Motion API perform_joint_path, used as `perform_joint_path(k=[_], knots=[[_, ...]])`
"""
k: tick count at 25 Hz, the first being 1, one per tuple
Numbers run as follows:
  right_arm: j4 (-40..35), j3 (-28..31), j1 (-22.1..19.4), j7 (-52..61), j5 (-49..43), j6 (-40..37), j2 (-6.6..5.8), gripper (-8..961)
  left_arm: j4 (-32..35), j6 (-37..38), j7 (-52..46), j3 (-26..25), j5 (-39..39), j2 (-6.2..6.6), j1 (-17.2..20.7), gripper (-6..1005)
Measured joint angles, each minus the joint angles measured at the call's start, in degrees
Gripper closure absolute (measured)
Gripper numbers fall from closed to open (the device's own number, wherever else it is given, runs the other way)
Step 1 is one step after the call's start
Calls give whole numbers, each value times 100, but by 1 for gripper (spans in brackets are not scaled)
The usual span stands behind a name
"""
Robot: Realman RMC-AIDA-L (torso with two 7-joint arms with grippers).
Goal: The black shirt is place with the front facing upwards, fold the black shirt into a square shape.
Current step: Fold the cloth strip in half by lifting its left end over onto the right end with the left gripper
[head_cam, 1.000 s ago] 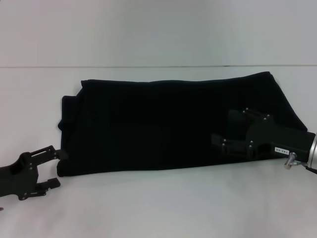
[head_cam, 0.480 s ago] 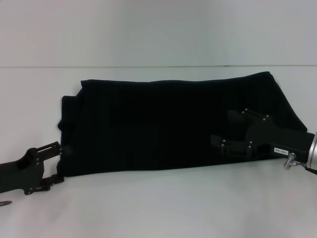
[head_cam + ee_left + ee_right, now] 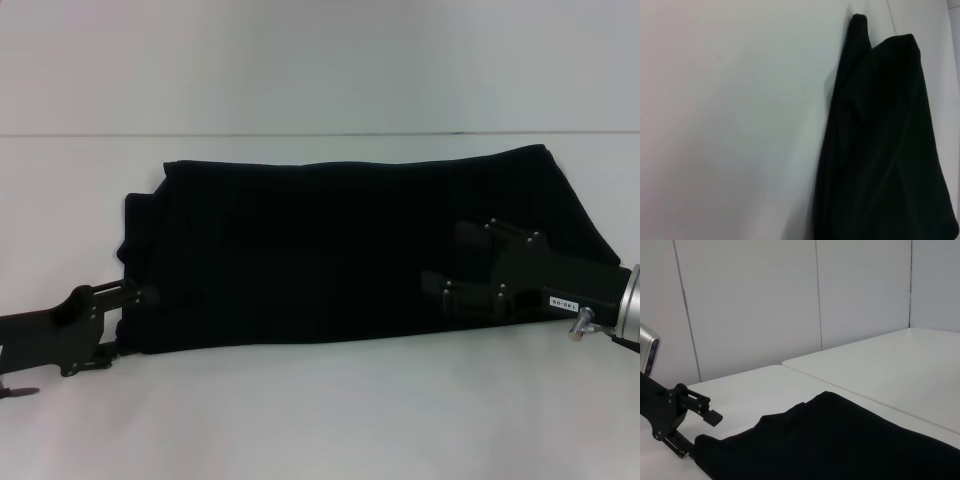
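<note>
On the white table (image 3: 320, 420), the black shirt (image 3: 340, 250) folded into a long band, no lettering visible, left gripper (image 3: 128, 322) at its near left corner, fingers spread about the edge, right gripper (image 3: 440, 262) over its right part, seemingly apart, small unreadable label on its body.

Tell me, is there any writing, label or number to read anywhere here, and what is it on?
Small white label with dark characters on the right gripper, near its wrist end: too small and blurred to read.
The black shirt: no lettering shows on its folded surface.
The left gripper: no readable marking.
</note>
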Motion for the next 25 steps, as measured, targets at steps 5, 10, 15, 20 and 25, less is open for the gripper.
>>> perform_joint_path(k=[5, 10, 15, 20, 25], knots=[[11, 14, 5, 3, 6, 0, 0, 20, 91, -51, 22, 254, 14, 20, -40, 146], [11, 17, 6, 6, 9, 0, 0, 20, 184, -73, 83, 328, 13, 5, -62, 225], [10, 17, 6, 8, 9, -21, 0, 21, 168, -169, -85, 539, 13, 17, -76, 428], [8, -11, 6, 9, 8, -10, 0, 21, 197, -175, -84, 540, 13, 27, -77, 605], [8, -36, 23, 9, -23, -8, -1, 21, 206, -148, -77, 540, 15, 41, -92, 906]])
